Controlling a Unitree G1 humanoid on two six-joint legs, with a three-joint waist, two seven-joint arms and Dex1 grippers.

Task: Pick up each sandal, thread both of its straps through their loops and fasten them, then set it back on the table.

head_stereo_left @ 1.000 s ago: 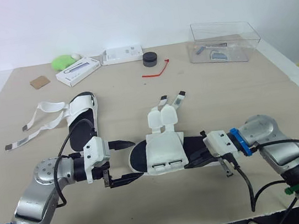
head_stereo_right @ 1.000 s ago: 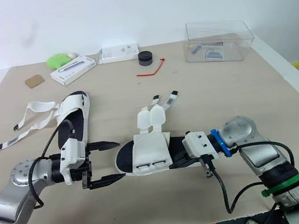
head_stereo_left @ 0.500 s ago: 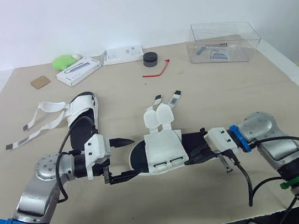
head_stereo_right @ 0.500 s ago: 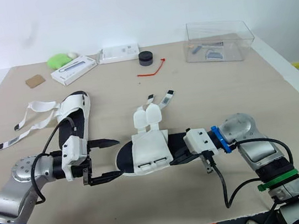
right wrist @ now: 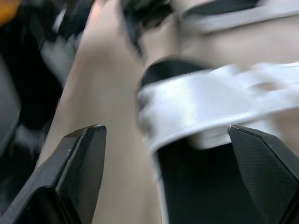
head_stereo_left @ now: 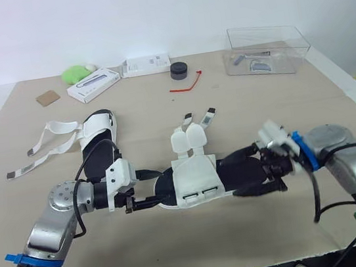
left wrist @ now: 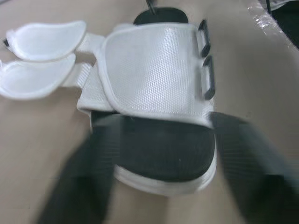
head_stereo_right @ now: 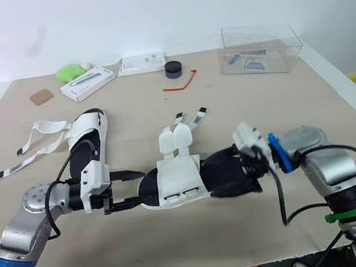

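Note:
A white sandal (head_stereo_left: 194, 176) with a black sole lies at the table's middle. Its two straps (head_stereo_left: 191, 139) are splayed away from the loops (head_stereo_left: 199, 197). My left gripper (head_stereo_left: 145, 190) is closing on the sandal's left end; the left wrist view shows its fingers (left wrist: 84, 177) at both sides of the sole (left wrist: 159, 154). My right gripper (head_stereo_left: 237, 176) stands open around the other end, the sandal (right wrist: 201, 102) lying loose between its fingers (right wrist: 84, 154). A second sandal (head_stereo_left: 96, 135) lies at the left, its long straps (head_stereo_left: 46, 142) unthreaded on the table.
Along the far edge stand a clear plastic box (head_stereo_left: 265, 48), a black round object (head_stereo_left: 178, 70), a red tie (head_stereo_left: 186, 84), two white boxes (head_stereo_left: 93, 84) (head_stereo_left: 145, 65), a green object (head_stereo_left: 75, 73) and a small cardboard piece (head_stereo_left: 47, 97).
My right gripper has opened and let go of the sandal, its wrist turning upward. My left gripper has begun to close on the sandal's left end.

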